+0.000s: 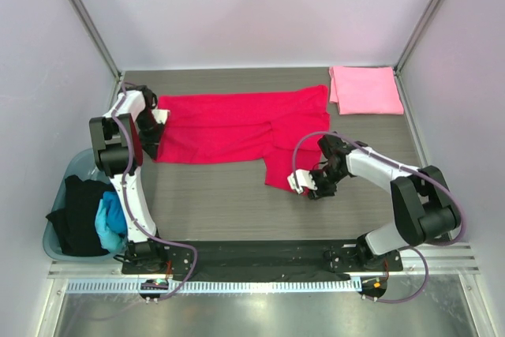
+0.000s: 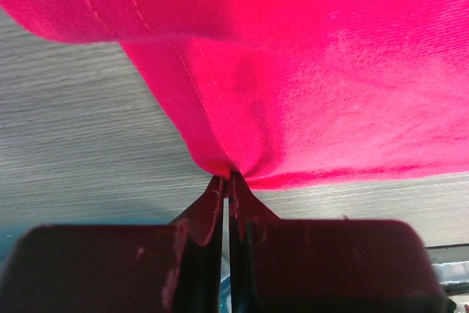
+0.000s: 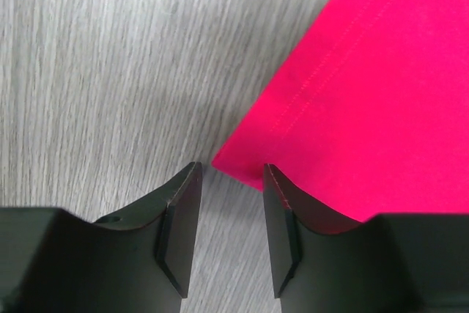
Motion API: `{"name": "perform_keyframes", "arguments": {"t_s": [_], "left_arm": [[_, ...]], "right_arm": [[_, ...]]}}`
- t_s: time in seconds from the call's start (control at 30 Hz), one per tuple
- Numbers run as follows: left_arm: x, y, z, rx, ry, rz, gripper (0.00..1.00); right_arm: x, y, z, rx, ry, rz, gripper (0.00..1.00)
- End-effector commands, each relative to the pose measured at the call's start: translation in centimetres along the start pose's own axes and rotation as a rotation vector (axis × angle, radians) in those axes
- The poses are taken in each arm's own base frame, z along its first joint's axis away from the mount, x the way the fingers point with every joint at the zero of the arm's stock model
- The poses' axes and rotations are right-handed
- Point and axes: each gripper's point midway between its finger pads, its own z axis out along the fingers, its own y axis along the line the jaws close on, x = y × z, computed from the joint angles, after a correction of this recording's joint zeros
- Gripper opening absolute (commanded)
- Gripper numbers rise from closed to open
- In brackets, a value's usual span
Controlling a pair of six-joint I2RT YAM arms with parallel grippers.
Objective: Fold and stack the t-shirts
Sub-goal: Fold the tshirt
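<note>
A large crimson red t-shirt (image 1: 229, 128) lies spread across the middle of the table. My left gripper (image 1: 158, 138) is shut on its left edge; in the left wrist view the cloth (image 2: 308, 71) bunches at the closed tips (image 2: 227, 178). My right gripper (image 1: 308, 189) is open at the shirt's lower front corner. In the right wrist view that corner (image 3: 352, 100) lies at the tips (image 3: 231, 170), and nothing is held. A folded light pink t-shirt (image 1: 365, 90) lies at the back right. Black (image 1: 79, 215) and bright blue (image 1: 110, 220) shirts sit in a bin.
A pale blue bin (image 1: 54, 244) stands off the table's left front corner. Grey walls and metal posts enclose the table at the back and sides. The arm bases sit on a black rail at the near edge.
</note>
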Motion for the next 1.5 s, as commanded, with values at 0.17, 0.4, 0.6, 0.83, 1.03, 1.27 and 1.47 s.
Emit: {"name": "perform_keyframes", "arguments": {"t_s": [0.17,0.4,0.6,0.83,1.03,1.27,1.47], "left_arm": [[0.0,0.3,-0.4,-0.018,-0.007,0.031,0.0],[1.5,-0.1,-2.8,-0.013,0.016,0.091,0.0],[4.2,-0.8,-4.5,0.023,0.094,0.156,0.0],[5.3,-1.5,-5.8,0.053,0.11,0.171,0.0],[5.3,-2.2,-7.8,0.084,0.093,0.177,0.0],[3.4,-3.4,-9.5,0.104,0.055,0.227,0.0],[-0.4,-2.9,-10.4,0.091,-0.012,0.236,0.0]], "right_arm": [[-0.6,-0.1,0.1,-0.024,-0.001,0.002,0.12],[-1.9,-0.4,-4.0,0.132,0.025,0.047,0.02],[-3.2,1.5,-7.5,0.207,0.041,0.082,0.01],[-3.3,1.8,-8.7,0.266,0.052,0.15,0.01],[-4.5,-0.3,-10.9,0.374,0.03,0.19,0.01],[-6.5,-6.4,-15.0,0.545,-0.008,0.267,0.01],[-7.2,-11.7,-16.7,0.629,-0.048,0.395,0.01]]}}
